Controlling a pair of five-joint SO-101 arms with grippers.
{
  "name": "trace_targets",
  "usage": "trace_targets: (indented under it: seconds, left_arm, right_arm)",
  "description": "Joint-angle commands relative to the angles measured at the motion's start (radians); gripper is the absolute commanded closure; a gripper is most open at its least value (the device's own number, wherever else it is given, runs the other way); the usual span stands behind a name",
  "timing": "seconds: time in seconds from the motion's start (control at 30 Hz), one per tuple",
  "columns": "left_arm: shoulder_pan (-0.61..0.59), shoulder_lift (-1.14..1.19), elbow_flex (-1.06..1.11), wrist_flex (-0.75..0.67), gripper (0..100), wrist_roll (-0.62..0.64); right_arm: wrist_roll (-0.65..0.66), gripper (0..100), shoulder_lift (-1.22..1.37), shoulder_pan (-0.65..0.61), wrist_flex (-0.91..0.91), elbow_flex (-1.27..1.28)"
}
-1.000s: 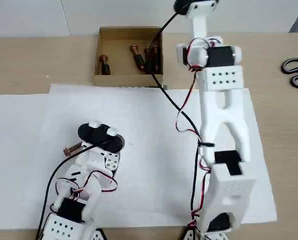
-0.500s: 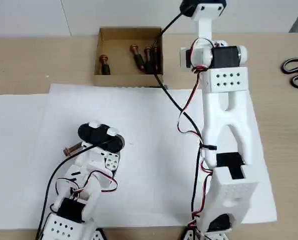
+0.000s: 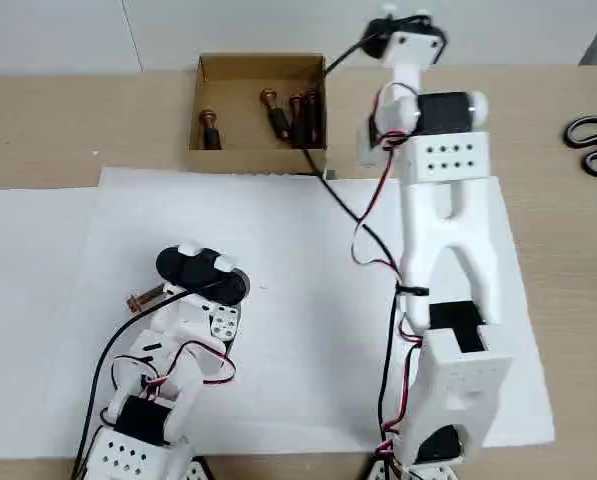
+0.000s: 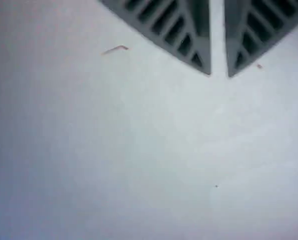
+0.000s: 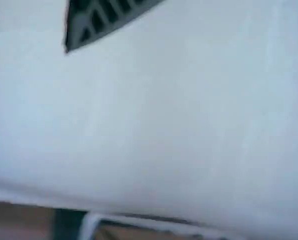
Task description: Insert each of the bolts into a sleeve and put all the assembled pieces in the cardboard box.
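The cardboard box stands at the back of the table with several brown bolt-and-sleeve pieces lying in it. One more brown piece lies on the white paper, just left of my left arm's wrist. My left gripper hangs low over bare paper, shut, with nothing between its dark fingers. My right arm's wrist is beside the box's right wall. A dark part of my right gripper hovers over the paper close to its edge.
A large white paper sheet covers the wooden table. Scissors lie at the far right. A black cable runs from the right arm across the paper.
The right arm's wrist has shifted a little to the left, toward the box. The left arm and the piece beside it have stayed put.
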Motion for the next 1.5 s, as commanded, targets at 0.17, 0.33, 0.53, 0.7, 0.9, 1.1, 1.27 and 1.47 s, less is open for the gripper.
trace_targets:
  seconds: [0.17, 0.33, 0.53, 0.7, 0.9, 1.1, 1.27, 1.47]
  left_arm:
    - [0.003, -0.014, -0.007, 0.0, 99, -0.002]
    - [0.003, -0.014, -0.007, 0.0, 99, -0.002]
    - [0.003, -0.014, -0.007, 0.0, 99, -0.002]
    - [0.003, -0.014, -0.007, 0.0, 99, -0.002]
    - [0.003, -0.014, -0.007, 0.0, 99, -0.002]
    - [0.003, -0.014, -0.007, 0.0, 99, -0.002]
    - [0.003, -0.014, -0.007, 0.0, 99, -0.002]
    - [0.003, -0.014, -0.007, 0.0, 99, -0.002]
  right_arm:
    - [-0.018, 77.5, -0.01, -0.03, 0.036, -0.02]
    - [-0.018, 77.5, -0.038, -0.03, 0.061, -0.017]
    - [-0.012, 77.6, -0.045, -0.03, 0.065, -0.017]
    - [-0.011, 77.6, -0.047, -0.031, 0.064, 0.025]
    - [-0.011, 84.0, -0.136, -0.033, 0.062, 0.103]
    - [0.014, 84.6, -0.306, -0.031, 0.048, 0.252]
    - [0.009, 84.6, -0.423, -0.036, 0.042, 0.345]
    - [0.012, 84.6, -0.615, -0.035, 0.035, 0.503]
